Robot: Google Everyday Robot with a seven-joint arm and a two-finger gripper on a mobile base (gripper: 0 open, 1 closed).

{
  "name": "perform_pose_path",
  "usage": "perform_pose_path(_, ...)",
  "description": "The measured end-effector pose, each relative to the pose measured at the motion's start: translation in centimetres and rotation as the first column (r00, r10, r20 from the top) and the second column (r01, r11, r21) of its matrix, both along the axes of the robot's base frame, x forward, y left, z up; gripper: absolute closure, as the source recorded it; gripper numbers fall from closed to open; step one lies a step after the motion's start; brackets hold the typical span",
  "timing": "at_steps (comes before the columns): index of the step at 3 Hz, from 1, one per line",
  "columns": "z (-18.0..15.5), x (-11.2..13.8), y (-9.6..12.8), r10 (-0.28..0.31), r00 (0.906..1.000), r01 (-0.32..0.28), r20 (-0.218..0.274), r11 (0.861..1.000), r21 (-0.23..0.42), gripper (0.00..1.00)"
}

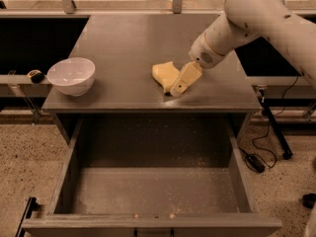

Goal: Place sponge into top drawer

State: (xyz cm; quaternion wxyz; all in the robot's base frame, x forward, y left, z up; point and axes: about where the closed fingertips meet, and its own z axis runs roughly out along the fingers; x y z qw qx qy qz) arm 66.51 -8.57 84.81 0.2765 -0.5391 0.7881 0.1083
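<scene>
The pale yellow foam sponge [164,74], wavy-sided, lies on the flat grey counter [123,43] above the open, speckled-floored top drawer [148,189], the hand [177,87] touching the sponge's right edge, whether apart or clamped I cannot tell, a round white bowl [71,75] well to the left.

Hand [178,86] beside sponge [164,73] on tabletop [123,48]

I work in what looks like a robotics lab or test bay; a plain grey metal table [123,43] with a wide, shallow grey metal top drawer [153,191] pulled open stands on a speckled stone-chip floor [29,152]; a black power cable [255,163] trails loose across that floor; my gripper [178,85] hangs low over the tabletop, just beside the pale yellow foam sponge [164,73].
</scene>
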Motion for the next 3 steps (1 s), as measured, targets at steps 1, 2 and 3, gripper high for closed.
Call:
perform_pose_path(1, -1.64, 0.4, 0.35, -0.001, 0.999, 0.002, -0.044, 1.0, 0.019, 0.18)
perform_pose_path(2, -1.67, 0.26, 0.92, 0.021, 0.9979, -0.017, -0.061, 0.998, 0.061, 0.41)
perform_pose_path(3, -1.45, 0.12, 1.11, 0.039, 0.9969, -0.033, -0.069, 0.995, 0.097, 0.64)
